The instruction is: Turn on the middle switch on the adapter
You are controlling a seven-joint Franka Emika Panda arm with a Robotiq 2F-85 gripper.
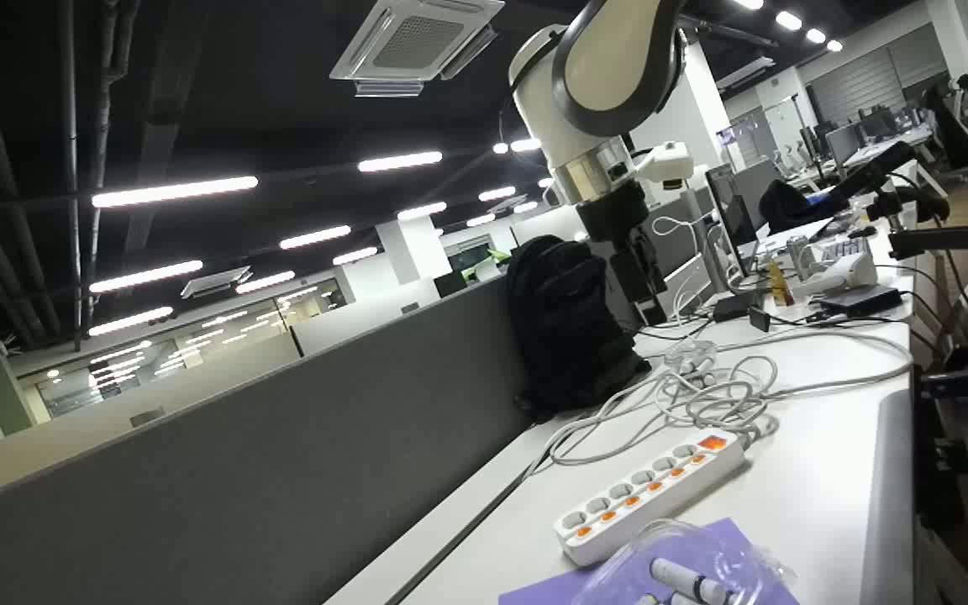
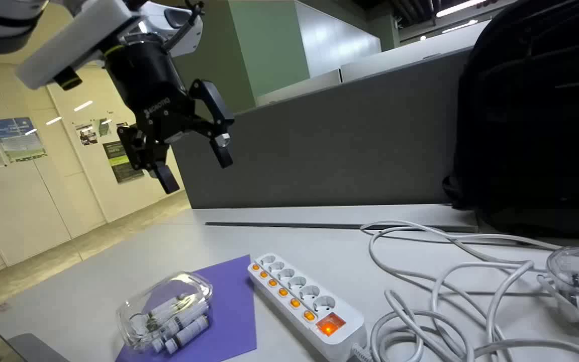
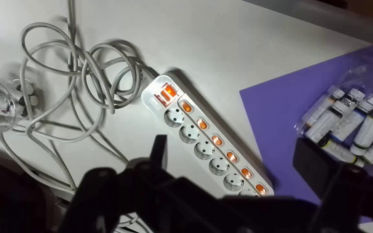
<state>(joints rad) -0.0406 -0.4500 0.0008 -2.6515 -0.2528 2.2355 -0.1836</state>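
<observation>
Narrow white plastic adapter (image 3: 208,142), oval orange switches (image 3: 217,140), flat purple sheet (image 3: 274,110), gripper (image 2: 196,172) spread wide

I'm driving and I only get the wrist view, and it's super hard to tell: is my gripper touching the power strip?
Observer: No. In an exterior view your gripper hangs in the air, well apart from the power strip.
Operator: Okay! One socket is partly hidden by my gripper. Is it the last one?
Observer: Yes. Both exterior views show that socket whole, and the strip ends just past it.
Operator: Is there anything tall around that I can't see?
Observer: Yes, in both exterior views a dark grey partition stands along the white desk.
</observation>
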